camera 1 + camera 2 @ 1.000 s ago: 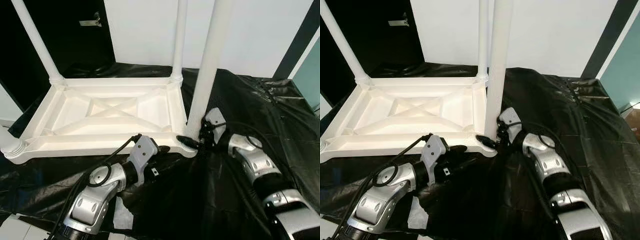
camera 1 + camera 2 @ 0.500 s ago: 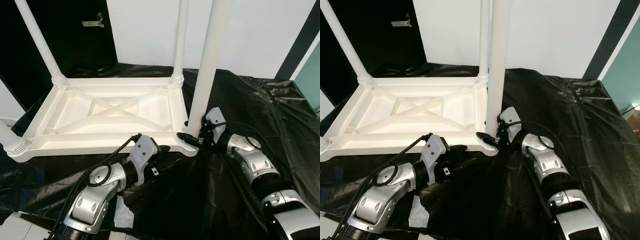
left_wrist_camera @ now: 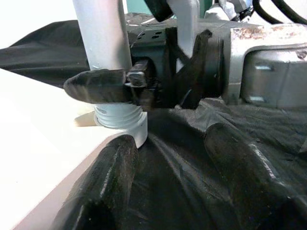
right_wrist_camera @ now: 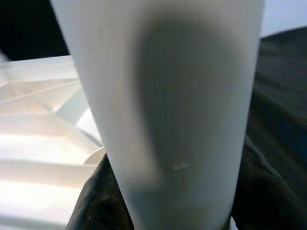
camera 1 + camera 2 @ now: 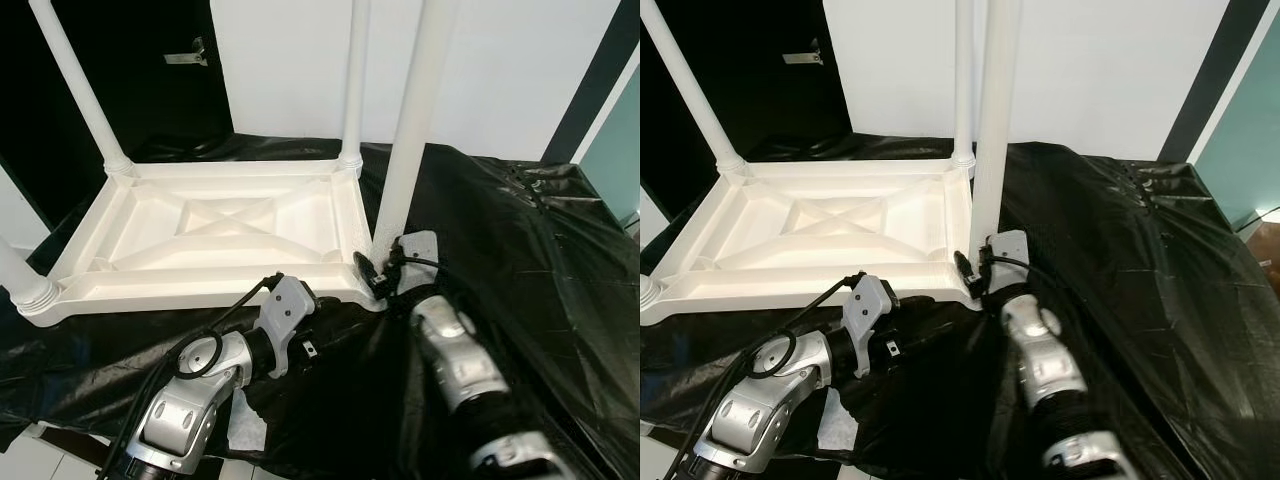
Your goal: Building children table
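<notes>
A white tabletop [image 5: 215, 235] lies upside down on black sheeting [image 5: 520, 240], filling the left and centre of the left eye view. Legs stand up from its corners: one [image 5: 80, 90] at the upper left, one [image 5: 352, 85] at the top centre, a stub end [image 5: 22, 285] at the left edge, and the near-right leg [image 5: 412, 120] rising out of the top of the frame just right of centre.

The right gripper [image 5: 375, 275] sits at the foot of that near-right leg, right of centre in the frame. In the left wrist view one black finger [image 3: 98, 86] lies across the leg just above its threaded base [image 3: 120, 120], and in the right wrist view the leg [image 4: 163, 105] stands between the fingers with dark pads at either side low down, so the gripper holds the leg near its bottom.

The left gripper [image 3: 170, 184] hovers low above the sheeting at the tabletop's near edge, below centre in the left eye view; its fingers are spread apart and hold nothing, pointing toward the leg's base.

A white scrap [image 5: 243, 432] lies on the sheeting at the bottom of the frame, beside the left arm.
</notes>
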You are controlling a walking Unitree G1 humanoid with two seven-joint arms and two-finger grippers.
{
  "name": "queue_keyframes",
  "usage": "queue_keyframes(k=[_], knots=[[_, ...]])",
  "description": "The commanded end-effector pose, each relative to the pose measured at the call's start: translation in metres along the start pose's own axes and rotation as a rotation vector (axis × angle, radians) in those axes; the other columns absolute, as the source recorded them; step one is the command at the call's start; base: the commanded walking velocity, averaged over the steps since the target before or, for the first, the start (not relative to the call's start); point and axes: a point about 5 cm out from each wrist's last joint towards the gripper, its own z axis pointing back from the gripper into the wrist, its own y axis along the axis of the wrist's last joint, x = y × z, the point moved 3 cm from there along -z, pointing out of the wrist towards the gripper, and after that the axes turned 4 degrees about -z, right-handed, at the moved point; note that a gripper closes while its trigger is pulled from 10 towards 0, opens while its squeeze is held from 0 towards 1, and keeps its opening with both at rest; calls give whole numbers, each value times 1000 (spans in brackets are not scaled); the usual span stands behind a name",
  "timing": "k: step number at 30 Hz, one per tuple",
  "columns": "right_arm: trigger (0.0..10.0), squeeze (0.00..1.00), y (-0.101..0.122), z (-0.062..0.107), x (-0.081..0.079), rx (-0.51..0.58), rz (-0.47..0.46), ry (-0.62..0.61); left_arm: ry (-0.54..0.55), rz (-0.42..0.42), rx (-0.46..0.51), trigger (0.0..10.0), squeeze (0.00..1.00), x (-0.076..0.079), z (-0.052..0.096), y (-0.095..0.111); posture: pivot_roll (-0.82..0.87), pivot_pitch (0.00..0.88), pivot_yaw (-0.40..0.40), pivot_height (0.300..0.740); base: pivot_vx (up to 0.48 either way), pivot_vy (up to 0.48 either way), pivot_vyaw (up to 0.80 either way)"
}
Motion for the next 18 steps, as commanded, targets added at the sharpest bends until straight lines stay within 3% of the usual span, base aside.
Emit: queue_keyframes(k=[1, 5, 10, 11, 12, 13, 18], knots=[[10000, 0, -24, 6, 14, -105, -45, -104, 9, 2, 1, 10000, 0, 1, 0, 1, -4, 0, -17, 740, 0, 0, 0], [10000, 0, -17, 10, -1, -77, -1, -58, 0, 8, 4, 10000, 0, 3, -2, 1, -18, 0, -13, 740, 0, 0, 0], [10000, 0, -15, 11, -2, -70, 4, -56, -4, 6, 6, 10000, 0, 3, -3, 1, -19, 0, -14, 740, 0, 0, 0], [10000, 106, -12, 11, 0, -56, 11, -63, -2, 6, 7, 10000, 0, 3, -4, 2, -24, 0, -12, 740, 0, 0, 0], [10000, 953, -9, 12, 2, -41, 11, -67, 0, 6, 7, 10000, 0, 2, -4, 2, -24, 0, -12, 740, 0, 0, 0], [10000, 1000, -6, 13, 5, -27, 15, -74, 1, 7, 7, 10000, 0, 2, -4, 2, -26, 0, -11, 740, 0, 0, 0], [10000, 1000, 3, 21, 20, 21, 28, -12, 0, 6, 9, 10000, 0, 3, -5, 3, -22, 0, -14, 740, 0, 0, 0]])
